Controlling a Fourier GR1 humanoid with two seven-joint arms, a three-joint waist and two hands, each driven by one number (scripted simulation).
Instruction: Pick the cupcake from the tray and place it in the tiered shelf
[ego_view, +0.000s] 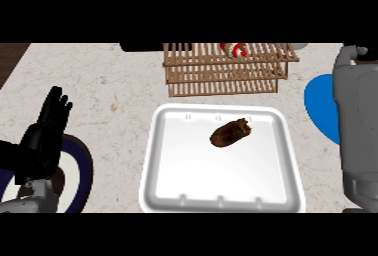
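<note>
Head view first finds the left hand (43, 135) at the left edge — black, fingers straight and pointing away, holding nothing, resting above the counter (111, 95). Under its grey forearm lies a dark blue plate (80, 170) with a pale ring and a brown centre, partly hidden by the arm.

Right of that hand, well apart from it, sits the white tray (221, 195), a shallow rectangle with rounded corners near the view's middle. On it, in its far half and slightly right of centre, lies the cupcake (231, 133) — a brown lump tipped on its side, touched by neither hand.

Beyond the tray's far edge stands the wooden shelf (225, 70), slatted, with three tiers stepping away. Something red (236, 49) shows through the slats of its far tier; what it is I cannot tell.

At the right edge a grey forearm (358, 125) runs from near to far. Its hand is out of sight, so whether it is open or closed I cannot tell. Behind this arm a bright blue plate (319, 107) shows, partly covered by it.
</note>
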